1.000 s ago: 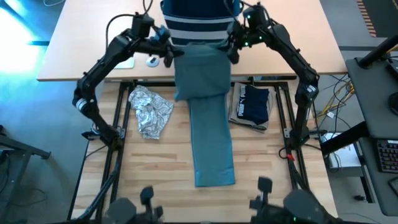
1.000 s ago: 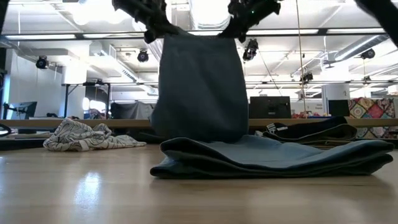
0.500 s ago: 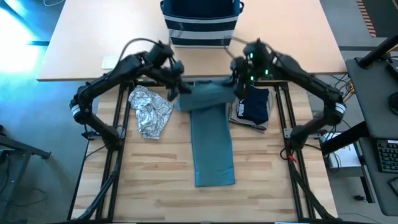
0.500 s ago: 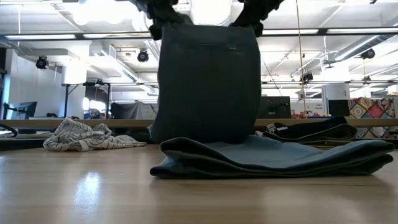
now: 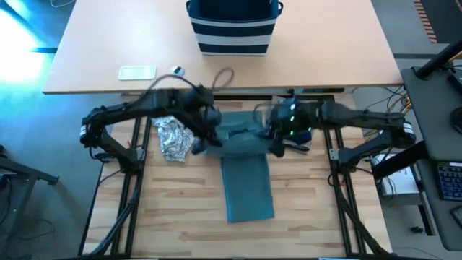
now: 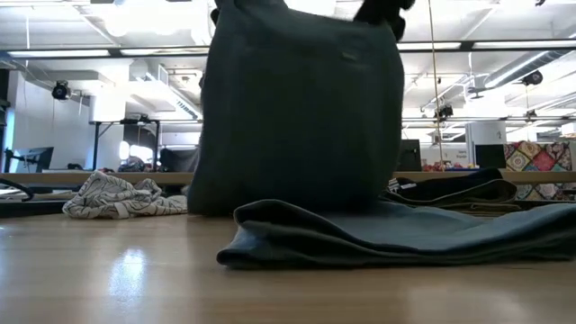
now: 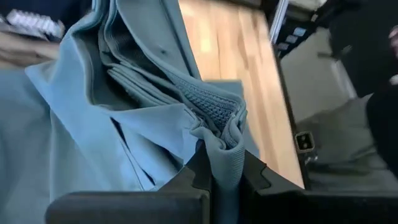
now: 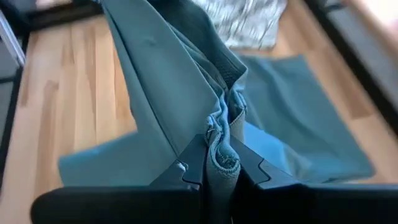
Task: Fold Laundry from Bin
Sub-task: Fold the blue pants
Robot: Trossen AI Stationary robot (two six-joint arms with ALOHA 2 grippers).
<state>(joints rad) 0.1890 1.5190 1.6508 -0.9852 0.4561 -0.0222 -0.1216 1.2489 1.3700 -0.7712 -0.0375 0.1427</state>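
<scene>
High view: the left gripper [image 5: 204, 130] and right gripper [image 5: 277, 133] each pinch an upper corner of the teal garment [image 5: 245, 177], whose lower part runs toward 6 o'clock on the table [image 5: 173, 209]. The bin [image 5: 232, 27] sits at 12 o'clock (well apart).

Low view: the garment hangs like a curtain over its folded lower part.

Wrist views: both grippers' fingers [image 7: 199, 169] [image 8: 196, 155] are clamped on bunched hem.

Teal garment [image 5: 245, 173] blocks table middle; patterned garment [image 5: 173, 137] left; front clear
</scene>
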